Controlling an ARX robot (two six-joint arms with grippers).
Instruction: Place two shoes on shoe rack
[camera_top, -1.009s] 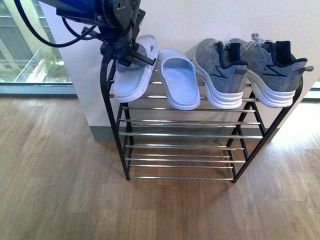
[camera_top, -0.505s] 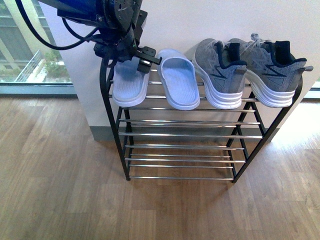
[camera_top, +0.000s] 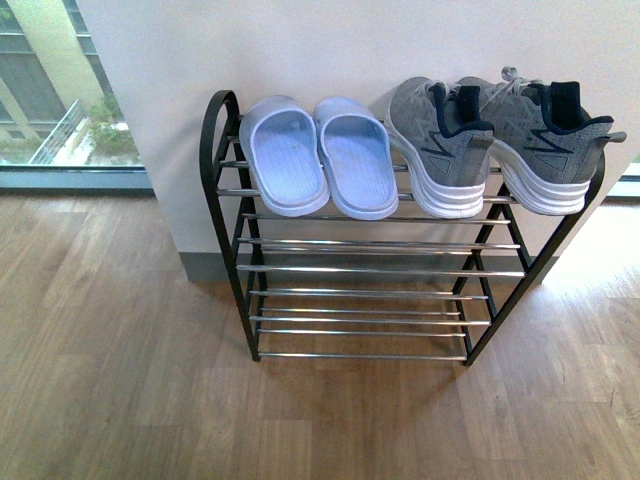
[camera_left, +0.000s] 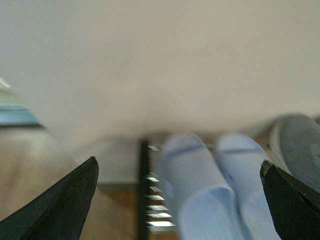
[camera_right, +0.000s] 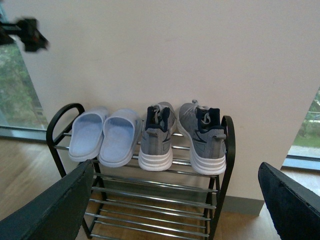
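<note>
Left pincer: two black wedge-shaped fingers. Right pincer: same dark, tapered fingers.

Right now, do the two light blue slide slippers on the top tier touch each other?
Touching. In the front view the left slipper and right slipper press side by side, with no gap between their inner edges.

Bright even daylight, soft shadow on the floor beneath the rack, left wrist view badly blurred (slippers smeared), other views sharp
</note>
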